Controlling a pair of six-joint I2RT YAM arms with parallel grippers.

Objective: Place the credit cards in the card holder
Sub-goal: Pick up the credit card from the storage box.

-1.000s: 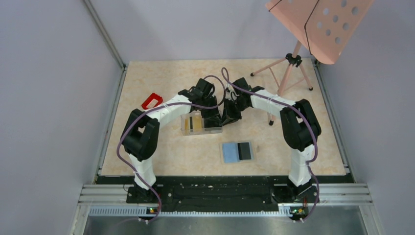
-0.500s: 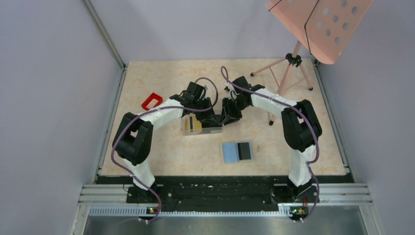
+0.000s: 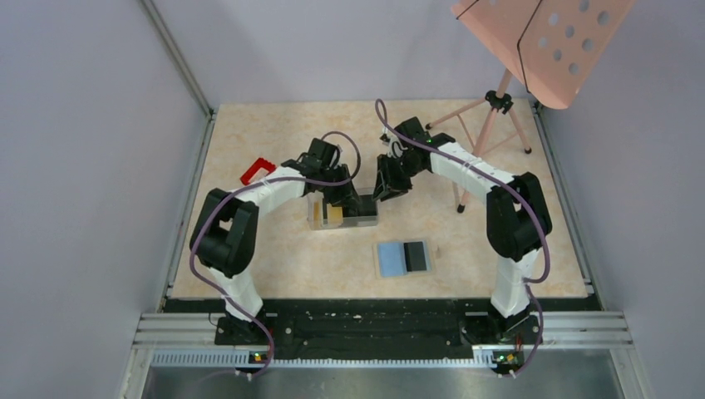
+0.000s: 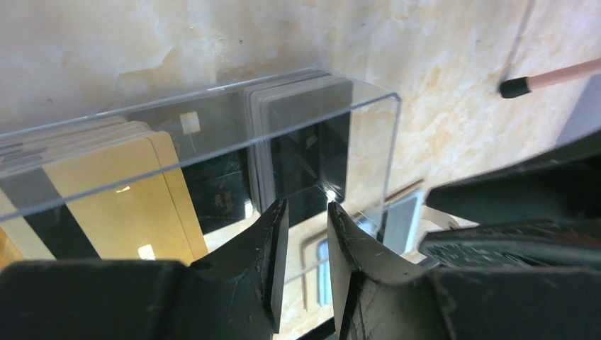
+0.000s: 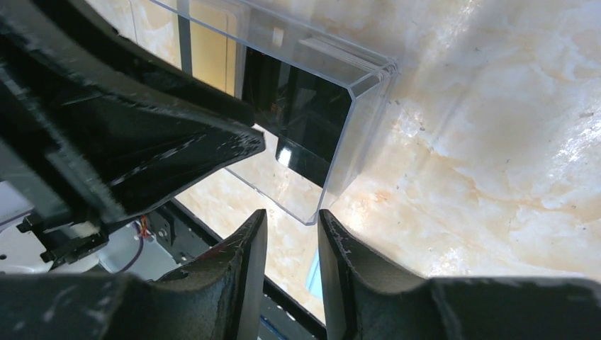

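At the middle of the beige marbled tabletop (image 3: 274,258), the clear rectangular plastic box (image 4: 368,142) holds the thin yellow-gold credit cards (image 4: 120,184) and the black credit cards (image 4: 305,142), lying flat in two stacks. The flat bifold card holder (image 3: 391,259) lies nearer my bases, opened flat, light blue lining up, with one black card (image 3: 417,256) on its right half. My left pincer (image 4: 306,234) is narrowly parted at the box wall, gripping nothing. My right pincer (image 5: 290,234) is likewise narrowly parted, with the box corner at its mouth.
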